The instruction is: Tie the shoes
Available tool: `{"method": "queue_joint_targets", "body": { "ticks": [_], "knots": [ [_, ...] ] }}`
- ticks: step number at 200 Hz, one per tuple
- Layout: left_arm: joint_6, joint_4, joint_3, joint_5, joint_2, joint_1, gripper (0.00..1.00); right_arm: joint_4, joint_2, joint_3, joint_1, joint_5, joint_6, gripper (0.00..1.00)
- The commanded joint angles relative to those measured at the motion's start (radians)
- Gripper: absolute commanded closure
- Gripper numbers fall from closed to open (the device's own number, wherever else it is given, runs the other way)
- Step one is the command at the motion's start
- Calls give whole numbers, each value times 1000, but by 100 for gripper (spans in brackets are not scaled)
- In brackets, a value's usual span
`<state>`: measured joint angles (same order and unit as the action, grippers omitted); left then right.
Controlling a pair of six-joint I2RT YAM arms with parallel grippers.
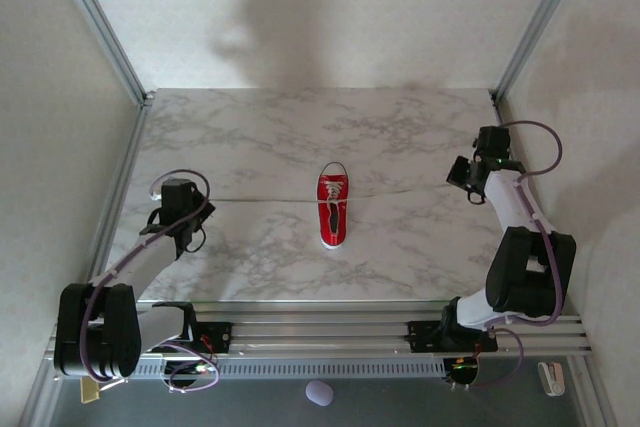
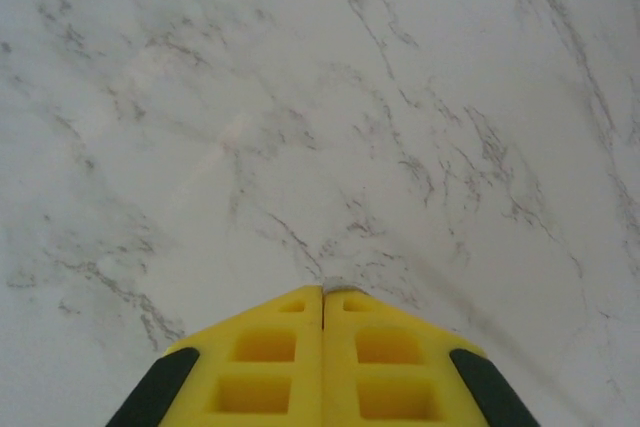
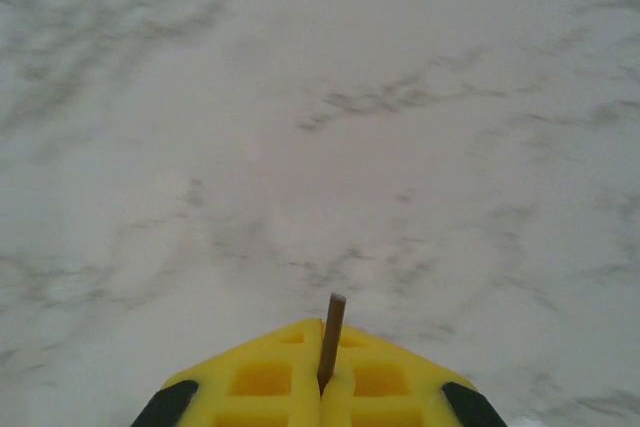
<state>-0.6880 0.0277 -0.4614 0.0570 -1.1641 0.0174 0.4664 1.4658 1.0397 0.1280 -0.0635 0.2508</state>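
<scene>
two claws closed, left claw [image 2: 323, 292] and right claw [image 3: 322, 327] tilted down over table [image 2: 300, 97], flanking shoe [image 1: 333, 209]

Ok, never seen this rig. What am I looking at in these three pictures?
Two small robot arms, the left arm and the right arm, are bolted at the near edge of a marble-patterned table. The wide picture comes from a fixed camera above and behind them. The other two come from a camera on each wrist, looking past yellow fingers at the tabletop. A red sneaker with white laces lies mid-table between the arms, its laces held by both. The left pincer is shut and holds the end of a lace. The right pincer is shut too; a thin brown sliver sticks up from its seam, the tip of the other lace.
</scene>
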Motion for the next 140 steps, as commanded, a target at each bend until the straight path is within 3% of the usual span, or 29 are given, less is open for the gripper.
{"method": "queue_joint_targets", "body": {
  "ticks": [1,8,27,44,68,91,112,140],
  "knots": [
    [38,57,11,-4,27,12,80,-87,-81,-27,-26,-164,31,100],
    [44,56,8,-10,23,13,71,-85,-99,-30,-39,-160,41,100],
    [60,51,-20,11,-12,12,29,-47,-143,-35,-69,-143,66,100],
    [75,72,-38,50,-24,7,1,-52,-194,-54,-97,-186,90,100],
    [166,158,-100,126,-9,-95,0,-95,-269,-53,-133,-315,148,100],
    [271,289,-191,210,-82,-302,0,-186,-302,-31,-180,-470,240,100],
    [395,346,-277,254,-183,-471,0,-268,-317,-18,-210,-538,332,100],
    [512,381,-338,370,-306,-579,0,-338,-308,-5,-230,-593,440,100]
  ]
}}
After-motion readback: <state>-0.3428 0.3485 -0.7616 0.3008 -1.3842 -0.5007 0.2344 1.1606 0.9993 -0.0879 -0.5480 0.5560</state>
